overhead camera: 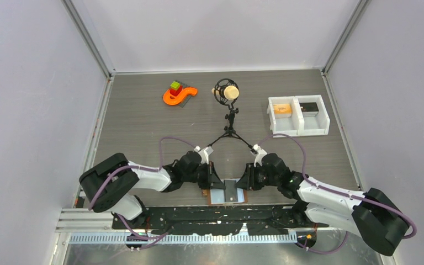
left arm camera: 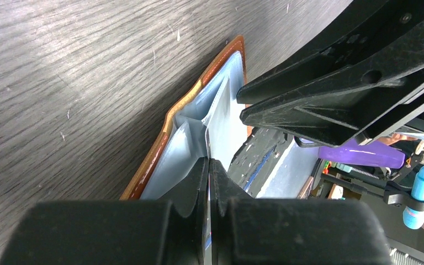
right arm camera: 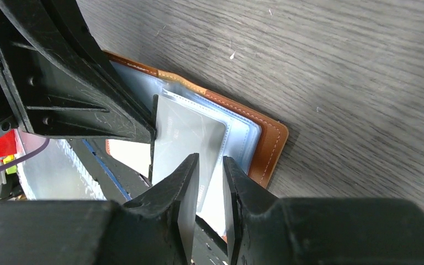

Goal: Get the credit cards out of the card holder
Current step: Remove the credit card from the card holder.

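The brown leather card holder (overhead camera: 226,194) lies open at the table's near edge, its pale blue-grey inside up; it also shows in the left wrist view (left arm camera: 157,157) and the right wrist view (right arm camera: 268,143). My left gripper (overhead camera: 216,181) (left arm camera: 208,161) is shut on the edge of a clear plastic sleeve (right arm camera: 187,132) of the holder and lifts it upright. My right gripper (overhead camera: 243,182) (right arm camera: 210,165) is open by a narrow gap, its fingertips straddling the sleeve's right edge. I cannot make out separate credit cards.
A white two-compartment bin (overhead camera: 298,131) at the back right holds an orange item (overhead camera: 281,109) and a black item (overhead camera: 309,106). A small tripod with a round head (overhead camera: 227,93) stands mid-table. An orange curved toy with blocks (overhead camera: 179,94) lies back left. A black rail (overhead camera: 210,218) runs just below the holder.
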Controlling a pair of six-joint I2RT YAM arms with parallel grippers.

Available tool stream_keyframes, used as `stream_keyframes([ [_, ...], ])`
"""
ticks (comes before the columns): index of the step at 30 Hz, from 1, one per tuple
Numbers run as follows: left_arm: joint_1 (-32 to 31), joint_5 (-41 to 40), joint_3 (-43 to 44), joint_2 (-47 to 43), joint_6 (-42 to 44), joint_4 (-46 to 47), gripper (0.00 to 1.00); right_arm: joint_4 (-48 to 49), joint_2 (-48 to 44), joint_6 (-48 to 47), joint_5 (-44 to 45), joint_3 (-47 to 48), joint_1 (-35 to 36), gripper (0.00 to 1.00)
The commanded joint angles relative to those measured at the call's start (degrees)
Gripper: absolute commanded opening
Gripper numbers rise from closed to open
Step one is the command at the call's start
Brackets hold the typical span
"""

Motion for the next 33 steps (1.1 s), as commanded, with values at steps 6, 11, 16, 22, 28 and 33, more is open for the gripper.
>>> stream_keyframes([
  [6, 0.13, 1.21, 0.04, 1.03, 0.21, 7.61, 0.13, 6.58, 2.83, 2.45, -0.67, -2.15, 0.87, 0.3],
  [11, 0.13, 1.51, -1.8, 2.16, -1.17, 13.29, 0.18, 6.67, 4.41, 3.82, 1.81, -3.56, 0.87, 0.25],
  [16, 0.21, 1.92, -4.68, 5.83, -5.14, 25.35, 0.1, 6.81, 4.24, 4.97, 3.44, -4.78, 0.87, 0.23],
  [22, 0.3, 1.54, -6.74, 9.67, -7.3, 33.8, 0.06, 4.81, 2.88, 4.87, 5.23, -4.84, 0.87, 0.22],
  [28, 0.65, 0.68, -8.56, 9.21, -6.96, 35.17, 0.18, 4.03, 2.41, 4.59, 5.95, -4.83, 0.85, 0.22],
  [33, 0.65, 0.83, -8.66, 8.86, -6.85, 35.37, 0.1, 4.02, 2.65, 4.53, 6.06, -4.57, 0.87, 0.22],
])
